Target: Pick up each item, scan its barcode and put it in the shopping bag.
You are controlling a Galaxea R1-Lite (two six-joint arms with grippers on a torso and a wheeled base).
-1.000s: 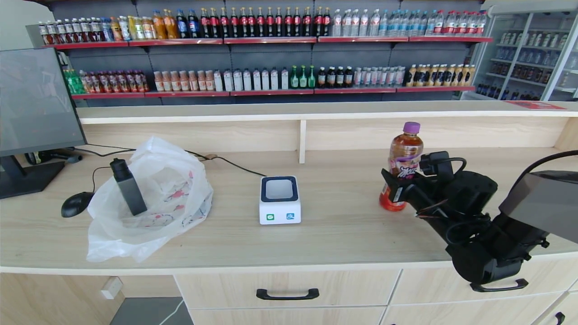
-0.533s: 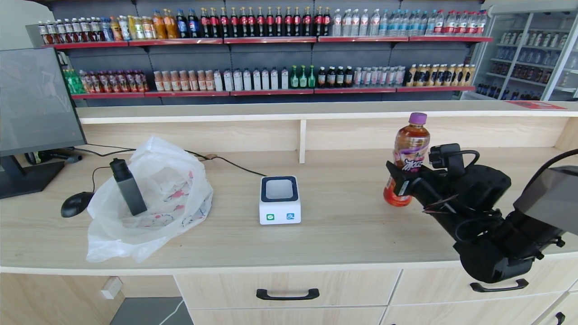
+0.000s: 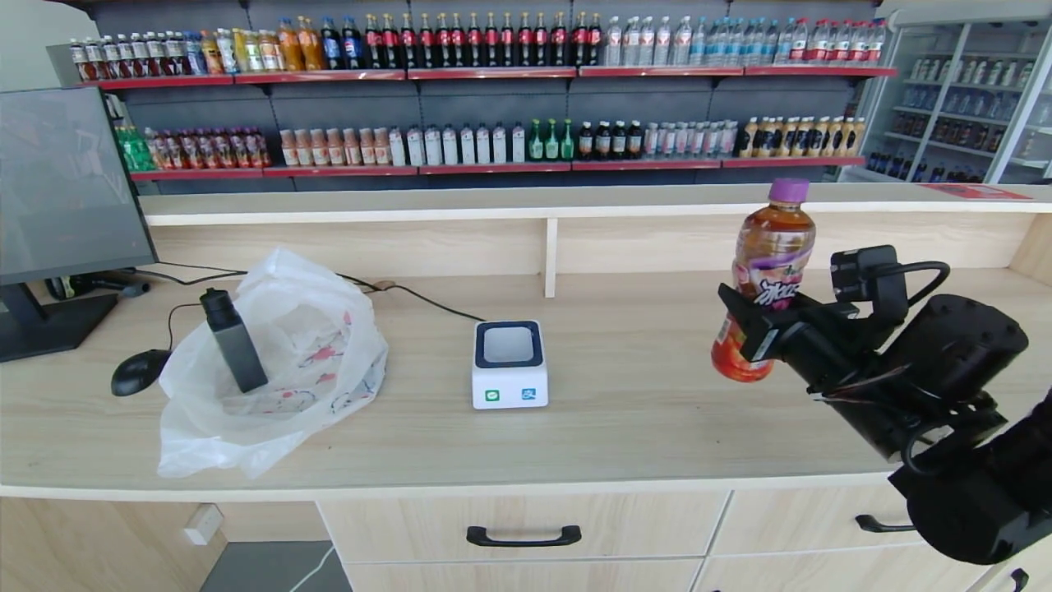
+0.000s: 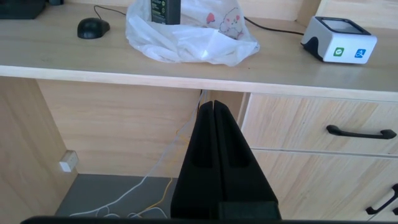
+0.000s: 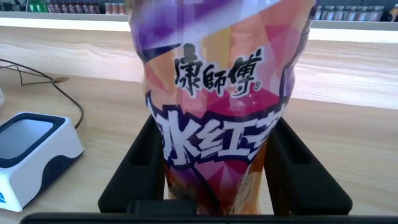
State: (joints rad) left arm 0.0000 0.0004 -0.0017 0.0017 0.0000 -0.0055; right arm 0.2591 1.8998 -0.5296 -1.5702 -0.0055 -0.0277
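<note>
**Bottle gripped, scan pending**

Right gripper (image 3: 749,325) is clamped on the tea bottle (image 3: 772,247) at its midsection, holding it upright, clear of the counter (image 3: 625,411) and well right of the scanner (image 3: 509,364). This grip probably leaves the label free for scanning. Shopping bag (image 3: 279,362) waits at left.

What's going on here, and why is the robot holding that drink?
The robot is doing a shop checkout. Its right gripper is shut on a purple-capped drink bottle, held upright above the counter. The white scanner sits in the middle of the counter, and the drink is not over it yet. The shopping bag lies to the left with a dark bottle standing in it. The left gripper hangs shut below the counter's edge.
</note>
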